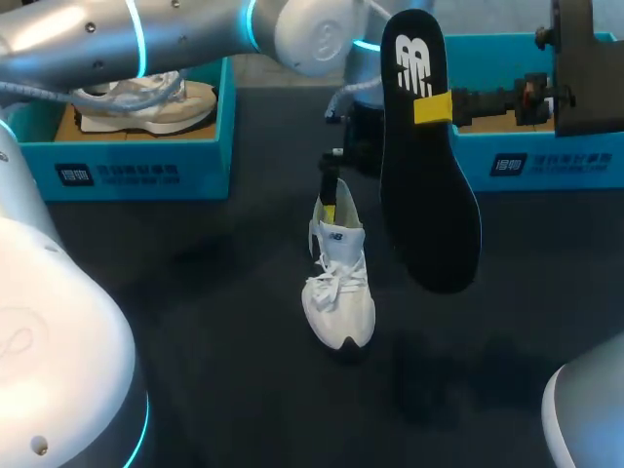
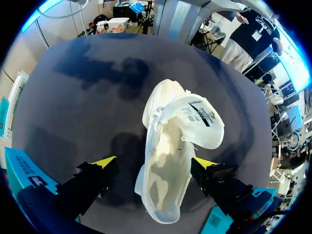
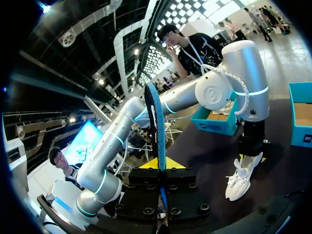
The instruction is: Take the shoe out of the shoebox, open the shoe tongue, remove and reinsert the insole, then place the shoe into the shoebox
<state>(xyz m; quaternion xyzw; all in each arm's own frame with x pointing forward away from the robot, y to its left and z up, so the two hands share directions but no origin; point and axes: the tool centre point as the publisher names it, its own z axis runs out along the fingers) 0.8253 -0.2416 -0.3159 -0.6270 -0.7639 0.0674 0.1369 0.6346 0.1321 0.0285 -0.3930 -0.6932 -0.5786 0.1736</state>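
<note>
Insole is out, refit pending: right tool (image 1: 434, 107) clenched on the black insole (image 1: 429, 195) above the table (image 1: 195, 292); white shoe (image 1: 339, 292) lies there, left tool (image 2: 155, 162) spread open astride its heel; next move likely needs the insole lowered toe-first into the opening.

My left gripper (image 2: 155, 163) hangs over the shoe (image 2: 170, 146), fingers (image 2: 100, 168) spread either side of it. My right gripper (image 1: 432, 107), raised beside the shoe, pinches the insole (image 1: 429, 195).
</note>
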